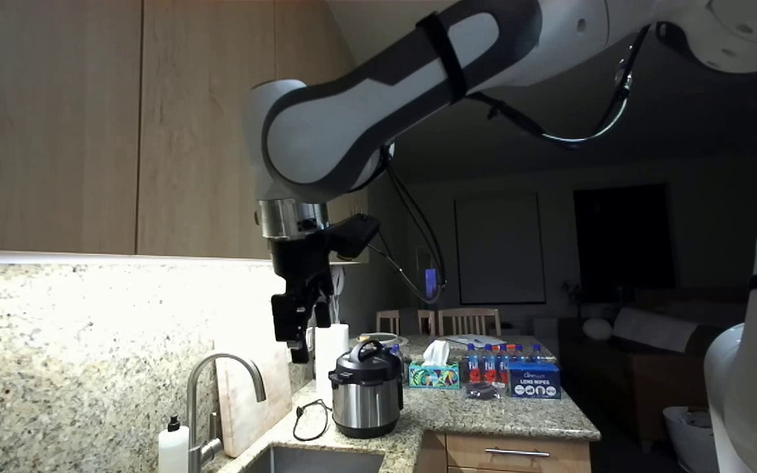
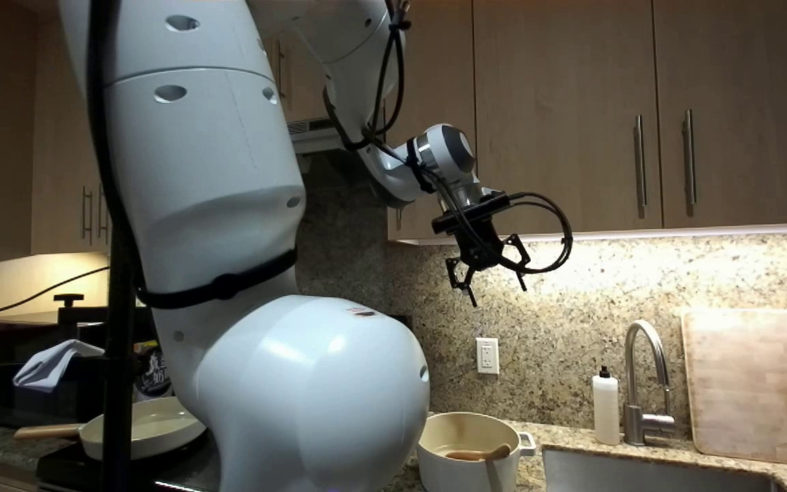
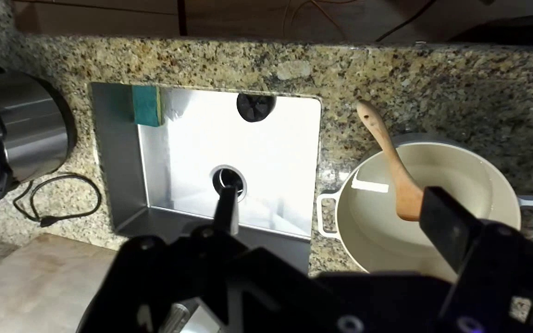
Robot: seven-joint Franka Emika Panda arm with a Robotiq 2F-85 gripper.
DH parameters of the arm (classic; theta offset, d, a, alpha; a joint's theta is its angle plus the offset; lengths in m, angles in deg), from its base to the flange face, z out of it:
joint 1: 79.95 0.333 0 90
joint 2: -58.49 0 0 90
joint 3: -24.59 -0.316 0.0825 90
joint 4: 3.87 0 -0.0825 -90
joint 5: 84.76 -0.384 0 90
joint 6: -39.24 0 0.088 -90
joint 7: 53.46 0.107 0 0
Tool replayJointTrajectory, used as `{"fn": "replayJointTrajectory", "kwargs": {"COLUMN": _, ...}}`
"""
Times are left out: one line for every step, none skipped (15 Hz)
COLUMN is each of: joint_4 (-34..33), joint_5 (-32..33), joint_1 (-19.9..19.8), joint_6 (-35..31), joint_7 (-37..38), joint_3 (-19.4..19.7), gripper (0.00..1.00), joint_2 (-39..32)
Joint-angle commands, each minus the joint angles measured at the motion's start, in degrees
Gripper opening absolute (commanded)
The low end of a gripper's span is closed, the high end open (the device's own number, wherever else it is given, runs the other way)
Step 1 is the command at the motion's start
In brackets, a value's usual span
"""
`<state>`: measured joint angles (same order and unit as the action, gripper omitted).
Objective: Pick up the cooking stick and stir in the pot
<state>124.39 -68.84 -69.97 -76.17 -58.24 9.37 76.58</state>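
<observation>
Black fingers [image 3: 454, 231] of the gripper [image 3: 333, 208] come nearest in the wrist view, spread wide apart and free. Well below them lies the stick [image 3: 399, 171], its blade inside the pot [image 3: 505, 199] and its handle slanting out over the rim to the far left. From the wrist it shows between the two fingers, its blade in line with the edge of the right-hand one; in an exterior view the fingertips hang well above the pot, apart from the stick. In the wrist view the pot rests on the counter [image 3: 225, 64] at the right, and left of it is the sink [image 3: 118, 166], with a drain [image 3: 226, 176] in its floor and a sponge [image 3: 145, 108] at its far left corner. Farther left stands the cooker [image 3: 40, 125], a looped cord [image 3: 50, 221] just beside it. Beyond the pot in an exterior view, a bottle [image 2: 606, 410] and a tap [image 2: 634, 424] stand behind the sink, a board [image 2: 755, 383] leaning to their right. Behind them is the wall [image 2: 544, 321] with its outlet [image 2: 487, 355], cabinets [image 2: 564, 123] above.
</observation>
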Motion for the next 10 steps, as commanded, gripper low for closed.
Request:
{"fn": "replayJointTrajectory", "kwargs": {"joint_4": -0.3, "joint_5": 0.2, "joint_1": 0.8, "joint_6": 0.3, "joint_7": 0.3, "joint_3": 0.7, "gripper": 1.00, "joint_2": -0.5}}
{"fn": "replayJointTrajectory", "kwargs": {"joint_4": -0.3, "joint_5": 0.2, "joint_1": 0.8, "joint_6": 0.3, "joint_7": 0.3, "joint_3": 0.7, "gripper": 1.00, "joint_2": -0.5}}
{"fn": "replayJointTrajectory", "kwargs": {"joint_4": -0.3, "joint_5": 0.2, "joint_1": 0.8, "joint_6": 0.3, "joint_7": 0.3, "joint_3": 0.7, "gripper": 1.00, "joint_2": -0.2}}
{"fn": "replayJointTrajectory", "kwargs": {"joint_4": -0.3, "joint_5": 0.2, "joint_1": 0.8, "joint_6": 0.4, "joint_7": 0.3, "joint_3": 0.7, "gripper": 1.00, "joint_2": 0.0}}
{"fn": "replayJointTrajectory", "kwargs": {"joint_4": -0.3, "joint_5": 0.2, "joint_1": 0.9, "joint_6": 0.4, "joint_7": 0.3, "joint_3": 0.7, "gripper": 1.00, "joint_2": 0.1}}
{"fn": "replayJointTrajectory", "kwargs": {"joint_4": -0.3, "joint_5": 0.2, "joint_1": 0.9, "joint_6": 0.4, "joint_7": 0.3, "joint_3": 0.7, "gripper": 1.00, "joint_2": 0.1}}
{"fn": "replayJointTrajectory", "kwargs": {"joint_4": -0.3, "joint_5": 0.2, "joint_1": 0.9, "joint_6": 0.4, "joint_7": 0.3, "joint_3": 0.7, "gripper": 1.00, "joint_2": 0.1}}
{"fn": "replayJointTrajectory", "kwargs": {"joint_4": -0.3, "joint_5": 0.2, "joint_1": 0.9, "joint_6": 0.4, "joint_7": 0.3, "joint_3": 0.7, "gripper": 1.00, "joint_2": 0.1}}
{"fn": "replayJointTrajectory", "kwargs": {"joint_4": -0.3, "joint_5": 0.2, "joint_1": 0.9, "joint_6": 0.4, "joint_7": 0.3, "joint_3": 0.7, "gripper": 1.00, "joint_2": 0.1}}
{"fn": "replayJointTrajectory", "kwargs": {"joint_4": 0.2, "joint_5": -0.1, "joint_1": 1.2, "joint_6": -0.8, "joint_7": -2.3, "joint_3": 1.3, "gripper": 1.00, "joint_2": -0.5}}
